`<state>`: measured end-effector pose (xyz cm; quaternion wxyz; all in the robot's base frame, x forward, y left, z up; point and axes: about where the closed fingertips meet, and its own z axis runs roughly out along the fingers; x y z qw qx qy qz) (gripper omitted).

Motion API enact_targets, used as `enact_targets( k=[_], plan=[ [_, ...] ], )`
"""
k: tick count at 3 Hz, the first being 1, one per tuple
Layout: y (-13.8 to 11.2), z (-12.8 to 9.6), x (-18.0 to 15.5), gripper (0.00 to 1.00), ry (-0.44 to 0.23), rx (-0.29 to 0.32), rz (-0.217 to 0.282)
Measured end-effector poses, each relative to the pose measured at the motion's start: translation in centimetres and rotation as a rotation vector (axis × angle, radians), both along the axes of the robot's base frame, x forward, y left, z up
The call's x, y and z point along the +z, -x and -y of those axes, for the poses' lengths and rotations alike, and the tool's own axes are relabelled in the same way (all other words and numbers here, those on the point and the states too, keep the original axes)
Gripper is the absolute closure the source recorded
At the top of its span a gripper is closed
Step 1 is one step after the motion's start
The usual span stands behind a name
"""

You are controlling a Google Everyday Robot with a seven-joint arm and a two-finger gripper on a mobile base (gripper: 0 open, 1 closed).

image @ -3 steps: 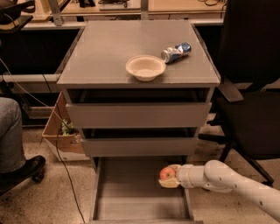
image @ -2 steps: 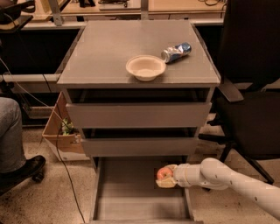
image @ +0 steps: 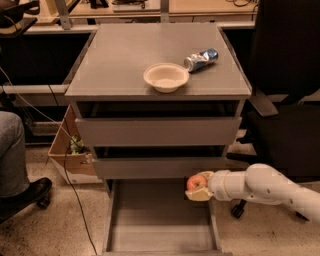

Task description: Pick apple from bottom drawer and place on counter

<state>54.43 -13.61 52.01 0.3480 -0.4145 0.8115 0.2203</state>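
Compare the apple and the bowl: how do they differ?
The apple is red-orange and smaller; the bowl is cream and wider. The apple is held in the hand above the bottom drawer, at its right edge; the bowl rests on the counter. Both are round.

Workroom with a speckled floor [image: 45, 235], pale wooden desks [image: 200, 6] and a black office chair [image: 285, 75].
The floor is seen as beige stone flecked with dark grains, and a thin black cable [image: 75, 200] is trailed across it at the left. The desks are set along the back, with deep shadow beneath them. The chair is placed at the right, its armrest [image: 262, 106] turned toward the grey cabinet [image: 160, 131] and one castor [image: 238, 209] shown on the floor. An open cardboard box [image: 65, 162] is stood against the cabinet's left side. A seated person's trouser leg [image: 10, 155] and black shoe [image: 30, 192] are cut off by the left edge. The gripper [image: 196, 187], closed on the apple [image: 196, 180], is held low, right of centre, before the cabinet.
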Motion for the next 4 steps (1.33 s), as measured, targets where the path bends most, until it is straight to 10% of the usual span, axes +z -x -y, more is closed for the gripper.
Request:
enact_targets(
  k=[2,4],
  plan=[
    [-0.6,2.9,17.6,1.0,-0.095,0.016,0.242],
    [-0.7,1.8,17.4,1.0,-0.092,0.049,0.228]
  ],
)
